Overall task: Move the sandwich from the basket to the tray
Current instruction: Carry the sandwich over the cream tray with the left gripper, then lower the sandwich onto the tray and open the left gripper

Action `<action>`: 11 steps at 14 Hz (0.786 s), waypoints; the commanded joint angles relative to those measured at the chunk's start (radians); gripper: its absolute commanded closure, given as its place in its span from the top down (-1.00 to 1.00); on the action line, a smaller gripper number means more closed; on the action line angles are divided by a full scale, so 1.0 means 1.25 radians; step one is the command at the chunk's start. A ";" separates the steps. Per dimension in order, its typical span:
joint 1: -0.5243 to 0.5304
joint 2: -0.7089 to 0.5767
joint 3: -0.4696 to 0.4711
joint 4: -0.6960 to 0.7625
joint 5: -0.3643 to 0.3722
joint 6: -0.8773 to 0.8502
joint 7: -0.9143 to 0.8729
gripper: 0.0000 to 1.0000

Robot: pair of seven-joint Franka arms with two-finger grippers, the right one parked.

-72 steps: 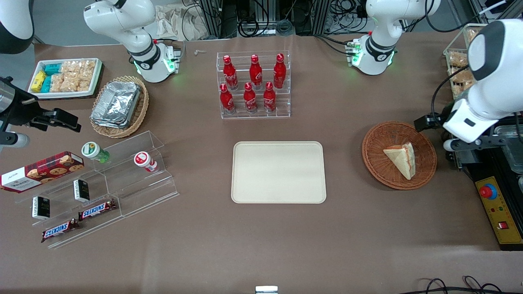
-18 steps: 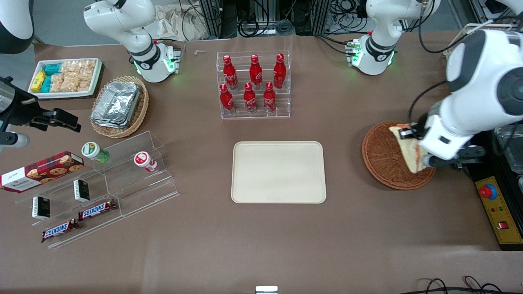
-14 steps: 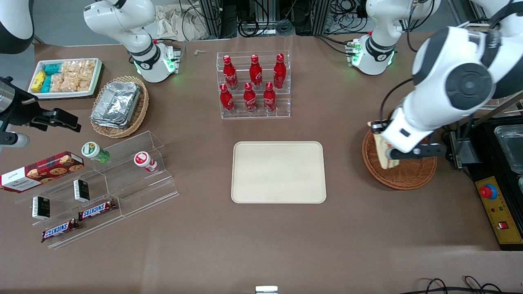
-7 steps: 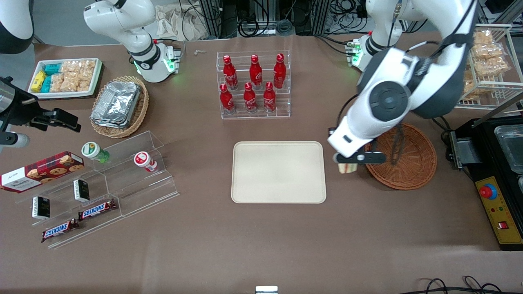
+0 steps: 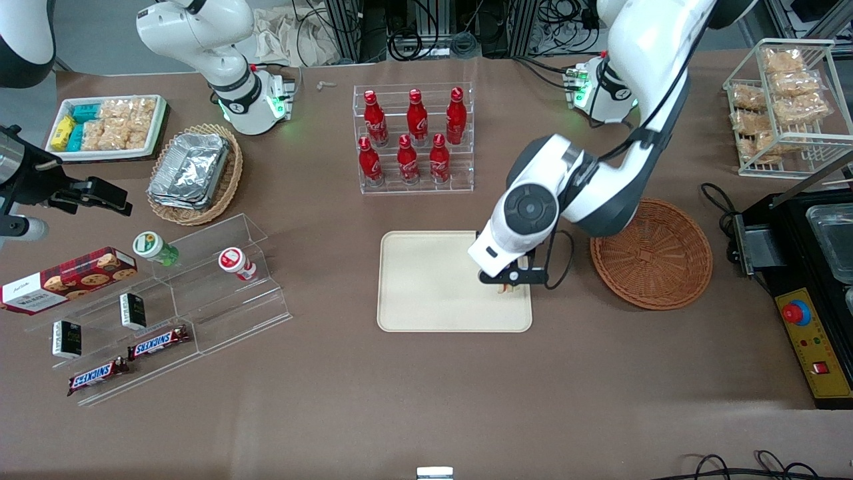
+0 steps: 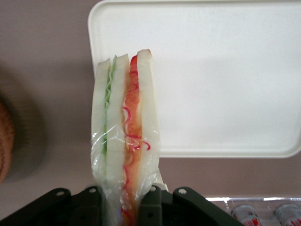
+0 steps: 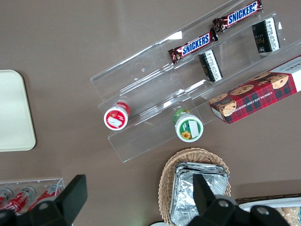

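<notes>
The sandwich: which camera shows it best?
The left wrist view: the sandwich fills it, layers showing, held in the shut gripper above the tray. The front view shows only a sliver under the arm; the right wrist view shows none.

Taken from the middle of the brown table (image 5: 426,400), a clear rack (image 5: 413,183) with six red bottles (image 5: 414,117) stands at 12 o'clock. At 2 o'clock a wire rack (image 5: 786,143) holds bagged snacks. At 4 o'clock sits a yellow panel (image 5: 816,363) with a red button. At 8 o'clock a clear stepped shelf (image 5: 220,320) carries a green-lidded cup (image 5: 153,247), a red-lidded cup (image 5: 233,261), a cookie box (image 5: 66,279), two small dark boxes (image 5: 133,311) and two Snickers bars (image 5: 158,342). At 10 o'clock a tan oval basket (image 5: 226,190) holds foil trays (image 5: 190,167), with a white tray (image 5: 156,130) of snack packets just at its own 10 o'clock.
</notes>
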 commanded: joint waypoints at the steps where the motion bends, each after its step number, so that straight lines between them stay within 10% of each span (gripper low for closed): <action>1: 0.000 0.039 0.002 0.022 0.035 0.009 -0.013 -1.00; 11: -0.009 0.144 0.004 0.021 0.101 0.064 -0.023 -0.77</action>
